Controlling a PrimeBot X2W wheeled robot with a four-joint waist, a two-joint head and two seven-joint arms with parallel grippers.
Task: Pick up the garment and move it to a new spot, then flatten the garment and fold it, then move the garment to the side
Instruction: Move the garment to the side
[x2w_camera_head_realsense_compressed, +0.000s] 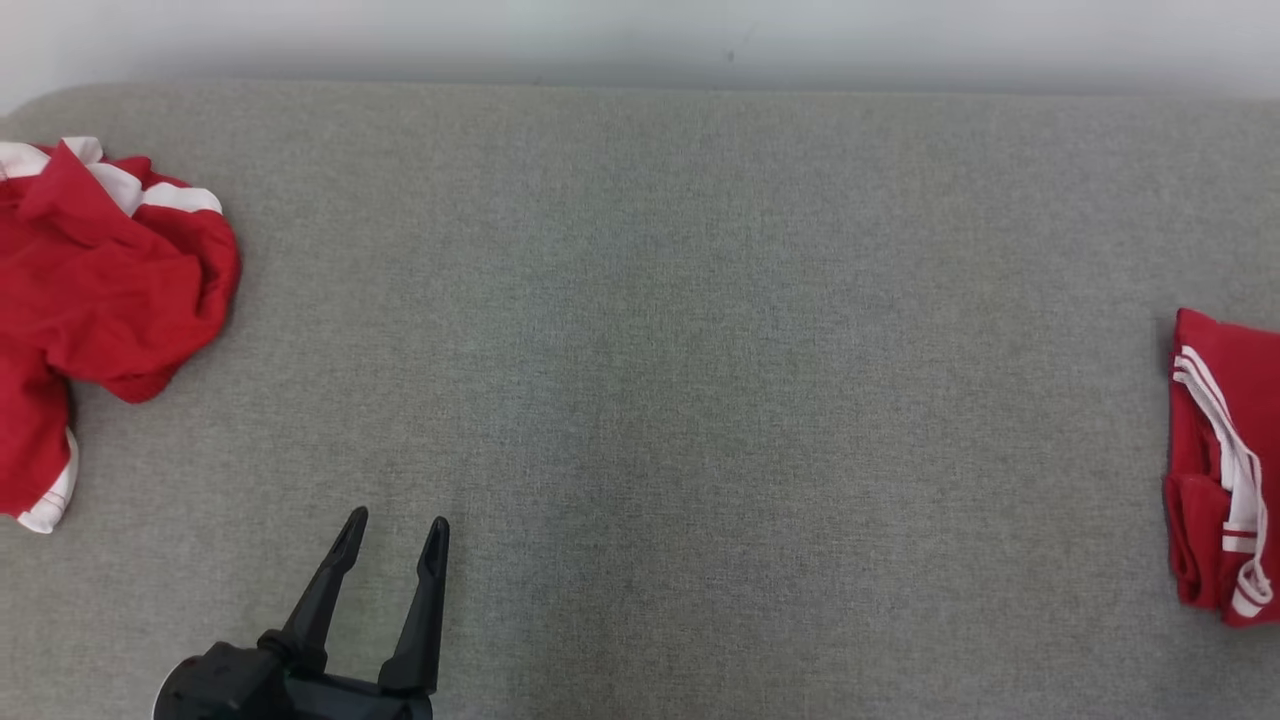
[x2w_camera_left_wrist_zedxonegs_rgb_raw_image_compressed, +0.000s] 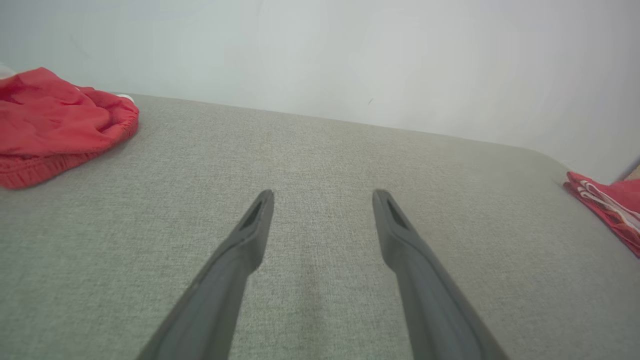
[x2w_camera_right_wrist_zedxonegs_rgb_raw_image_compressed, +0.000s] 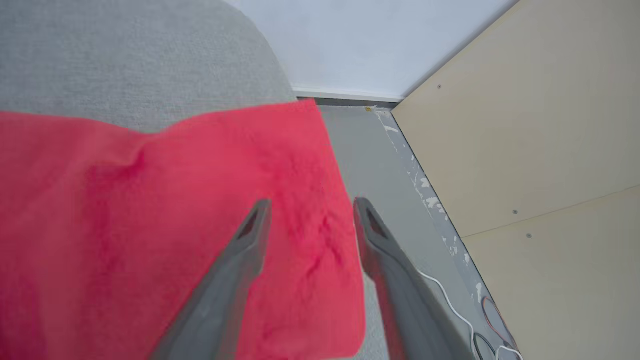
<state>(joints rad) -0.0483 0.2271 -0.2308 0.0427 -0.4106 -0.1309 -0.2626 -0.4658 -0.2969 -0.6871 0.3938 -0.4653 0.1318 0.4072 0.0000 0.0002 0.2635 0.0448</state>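
A crumpled red garment with white trim (x2w_camera_head_realsense_compressed: 100, 270) lies at the left end of the grey padded surface (x2w_camera_head_realsense_compressed: 680, 330); the left wrist view has it at the upper left (x2w_camera_left_wrist_zedxonegs_rgb_raw_image_compressed: 55, 125). A folded red garment with white stripes (x2w_camera_head_realsense_compressed: 1220, 470) sits at the right edge and appears again in the left wrist view (x2w_camera_left_wrist_zedxonegs_rgb_raw_image_compressed: 607, 202). My left gripper (x2w_camera_head_realsense_compressed: 395, 530) stands open near the front edge, nothing between its fingers (x2w_camera_left_wrist_zedxonegs_rgb_raw_image_compressed: 324, 195). In the right wrist view my right gripper (x2w_camera_right_wrist_zedxonegs_rgb_raw_image_compressed: 312, 204) is open just above the folded red cloth (x2w_camera_right_wrist_zedxonegs_rgb_raw_image_compressed: 175, 225), at the surface's right edge.
A pale wall (x2w_camera_head_realsense_compressed: 640, 40) runs along the back of the surface. Past the right edge, the right wrist view has grey floor (x2w_camera_right_wrist_zedxonegs_rgb_raw_image_compressed: 370, 150), a beige panel (x2w_camera_right_wrist_zedxonegs_rgb_raw_image_compressed: 540, 125) and a white cable (x2w_camera_right_wrist_zedxonegs_rgb_raw_image_compressed: 450, 300). Bare grey padding spans the middle.
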